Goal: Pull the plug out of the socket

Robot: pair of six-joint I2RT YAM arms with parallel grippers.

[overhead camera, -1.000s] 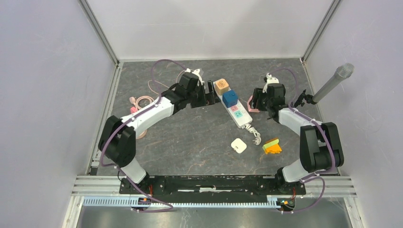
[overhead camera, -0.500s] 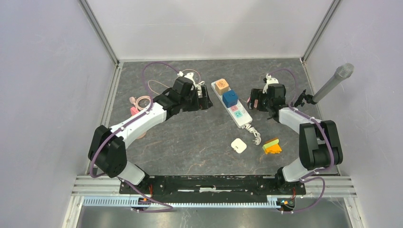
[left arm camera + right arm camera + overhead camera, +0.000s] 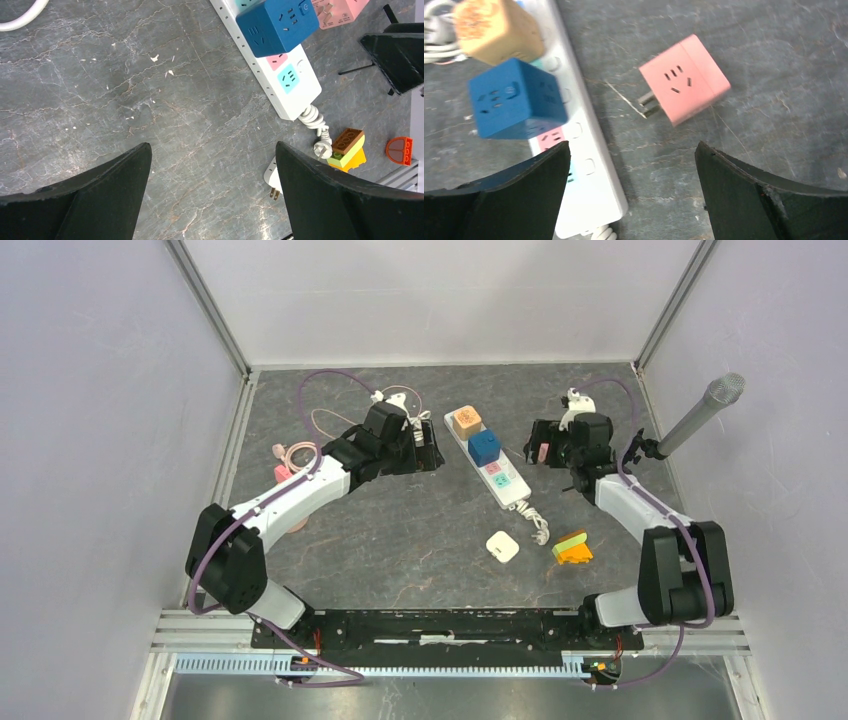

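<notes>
Grey marbled tabletop (image 3: 400, 530), white walls (image 3: 440, 300); pink plug (image 3: 685, 79) lying loose.

Bare worktop (image 3: 165, 125) left of power strip (image 3: 302, 97): open passage. Blue cube adapter (image 3: 277, 25) and tan cube adapter (image 3: 496, 30) stand plugged on the strip, blocking approach from above. Pink cube adapter (image 3: 684, 86) lies just right of it. Coiled cord (image 3: 316, 120), white charger (image 3: 502, 546) and toy bricks (image 3: 573, 547) crowd the near end.

Both arms outstretched, left gripper (image 3: 211, 150) and right gripper (image 3: 632, 150), jaws wide apart.

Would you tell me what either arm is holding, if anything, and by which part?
Nothing: both arms' jaws stand open; the pink plug lies free.
</notes>
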